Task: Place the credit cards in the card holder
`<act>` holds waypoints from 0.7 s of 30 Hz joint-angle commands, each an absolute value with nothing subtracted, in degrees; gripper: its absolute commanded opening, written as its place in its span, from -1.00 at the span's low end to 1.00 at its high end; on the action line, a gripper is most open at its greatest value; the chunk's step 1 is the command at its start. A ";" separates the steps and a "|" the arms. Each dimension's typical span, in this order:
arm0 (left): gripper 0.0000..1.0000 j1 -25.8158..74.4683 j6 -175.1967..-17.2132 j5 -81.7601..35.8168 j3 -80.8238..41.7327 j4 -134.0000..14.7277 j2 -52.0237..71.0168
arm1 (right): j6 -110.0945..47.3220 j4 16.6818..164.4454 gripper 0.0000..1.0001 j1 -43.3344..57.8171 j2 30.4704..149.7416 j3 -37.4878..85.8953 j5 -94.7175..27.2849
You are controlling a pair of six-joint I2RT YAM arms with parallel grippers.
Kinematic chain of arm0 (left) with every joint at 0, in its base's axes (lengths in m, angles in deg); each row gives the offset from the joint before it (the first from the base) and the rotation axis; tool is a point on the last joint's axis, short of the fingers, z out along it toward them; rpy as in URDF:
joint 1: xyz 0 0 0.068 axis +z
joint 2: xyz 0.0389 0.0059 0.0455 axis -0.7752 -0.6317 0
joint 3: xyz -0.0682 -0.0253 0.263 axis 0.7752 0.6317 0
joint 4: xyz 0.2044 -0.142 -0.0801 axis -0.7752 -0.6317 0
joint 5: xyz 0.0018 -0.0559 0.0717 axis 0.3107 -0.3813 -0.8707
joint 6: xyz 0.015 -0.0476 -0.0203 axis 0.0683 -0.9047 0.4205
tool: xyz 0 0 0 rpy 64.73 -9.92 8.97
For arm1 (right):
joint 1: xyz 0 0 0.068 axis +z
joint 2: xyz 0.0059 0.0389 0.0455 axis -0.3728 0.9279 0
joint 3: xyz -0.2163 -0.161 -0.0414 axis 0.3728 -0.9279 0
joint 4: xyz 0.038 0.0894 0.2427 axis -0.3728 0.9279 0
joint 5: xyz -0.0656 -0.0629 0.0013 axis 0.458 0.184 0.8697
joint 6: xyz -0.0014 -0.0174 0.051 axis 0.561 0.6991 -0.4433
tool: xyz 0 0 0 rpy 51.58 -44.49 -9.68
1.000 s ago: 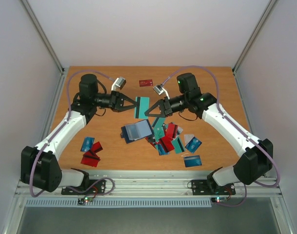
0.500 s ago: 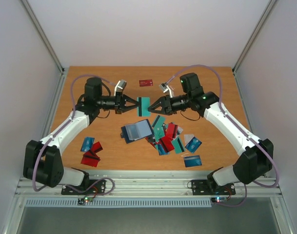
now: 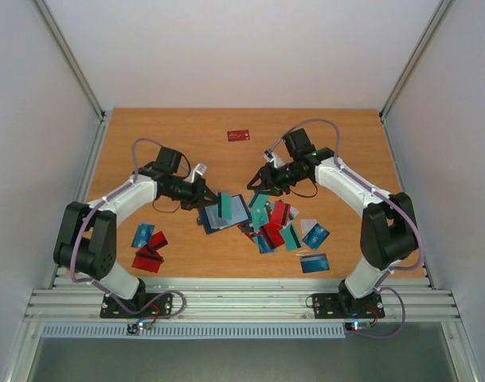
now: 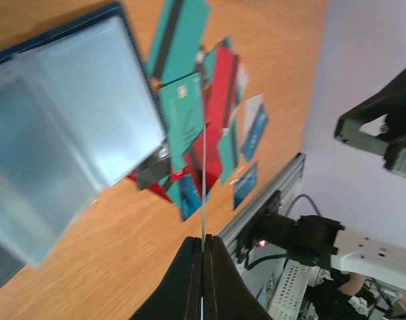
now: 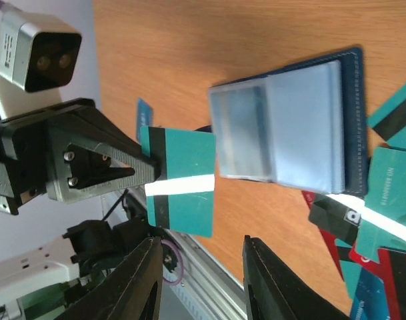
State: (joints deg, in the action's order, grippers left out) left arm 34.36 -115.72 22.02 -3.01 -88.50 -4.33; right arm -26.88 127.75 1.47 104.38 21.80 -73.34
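Card (image 5: 179,180) teal with black stripe

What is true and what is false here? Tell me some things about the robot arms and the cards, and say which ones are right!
1. The left gripper has its jaws shut on a teal card. True.
2. The right gripper is holding a card too. False: its jaws are open with nothing between them.
3. The card holder lies open on the table. True.
4. A yellow card lies alone at the far side of the table. False: the lone card there is the red card.
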 commanded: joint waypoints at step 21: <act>-1.00 34.39 -101.41 14.70 -7.97 -99.86 -16.90 | -27.94 125.12 -0.29 1.41 119.47 25.04 -74.60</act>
State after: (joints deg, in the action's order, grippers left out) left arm 34.36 -103.04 14.72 -5.66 -99.45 -15.02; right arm -28.19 125.39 1.47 117.62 22.59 -72.97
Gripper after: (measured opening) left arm 0.018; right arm 0.357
